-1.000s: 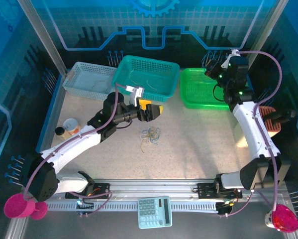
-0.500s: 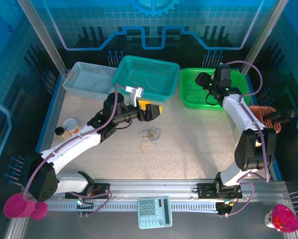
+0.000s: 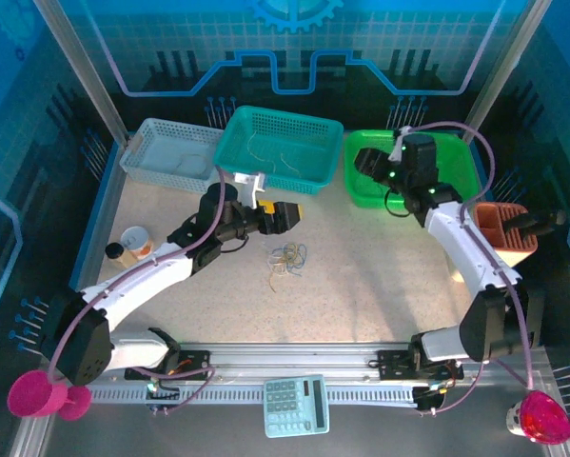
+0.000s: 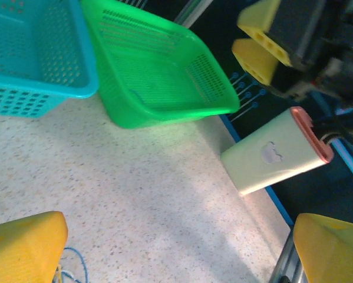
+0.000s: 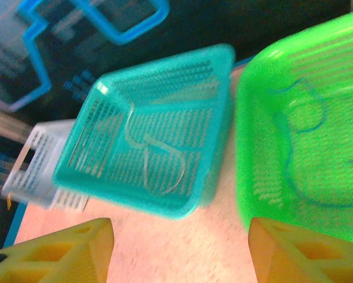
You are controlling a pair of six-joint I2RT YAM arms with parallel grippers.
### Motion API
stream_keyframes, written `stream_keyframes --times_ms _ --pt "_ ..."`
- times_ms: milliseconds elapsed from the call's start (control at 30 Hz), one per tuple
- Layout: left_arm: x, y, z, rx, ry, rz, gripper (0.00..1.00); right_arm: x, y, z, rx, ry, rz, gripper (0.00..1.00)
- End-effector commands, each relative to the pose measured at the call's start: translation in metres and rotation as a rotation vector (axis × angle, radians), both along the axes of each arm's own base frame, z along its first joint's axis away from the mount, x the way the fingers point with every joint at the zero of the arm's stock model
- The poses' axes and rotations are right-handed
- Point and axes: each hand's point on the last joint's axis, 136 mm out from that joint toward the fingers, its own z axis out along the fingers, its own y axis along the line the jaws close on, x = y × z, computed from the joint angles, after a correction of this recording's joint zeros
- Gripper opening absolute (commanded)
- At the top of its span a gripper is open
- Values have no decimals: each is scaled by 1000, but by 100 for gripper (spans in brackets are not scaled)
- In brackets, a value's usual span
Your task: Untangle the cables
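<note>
The tangled cables (image 3: 286, 259) lie as a small bundle of thin yellowish, blue and whitish loops on the speckled table, near its middle. My left gripper (image 3: 286, 217) hovers just behind the bundle, open and holding nothing. In the left wrist view its yellow fingertips (image 4: 24, 247) stand wide apart, with a blue strand (image 4: 76, 270) at the lower left. My right gripper (image 3: 365, 164) is open and empty over the left part of the green basket (image 3: 399, 190). A whitish strand (image 5: 155, 159) lies in the teal basket (image 5: 105, 177). A blue strand (image 5: 306, 147) lies in the green basket.
A grey-white basket (image 3: 170, 157) stands at the back left. A white box (image 4: 276, 156) lies by the right table edge, its top rust-coloured. A small cup (image 3: 137, 238) is at the left, a calculator (image 3: 297, 405) on the front rail.
My right arm has swung from the back right corner leftward over the green basket, and its jaws have opened. The left gripper has shifted slightly toward the bundle.
</note>
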Motion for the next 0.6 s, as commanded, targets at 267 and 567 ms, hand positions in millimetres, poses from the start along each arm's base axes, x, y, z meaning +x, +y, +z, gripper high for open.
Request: stream_keyframes --times_ms 267,567 --pt "6 46 -33 -36 160 187 99 -92 106 -102 -129 165 359 62" --pt "8 54 -39 -70 193 210 99 -153 131 -184 -188 328 469 51"
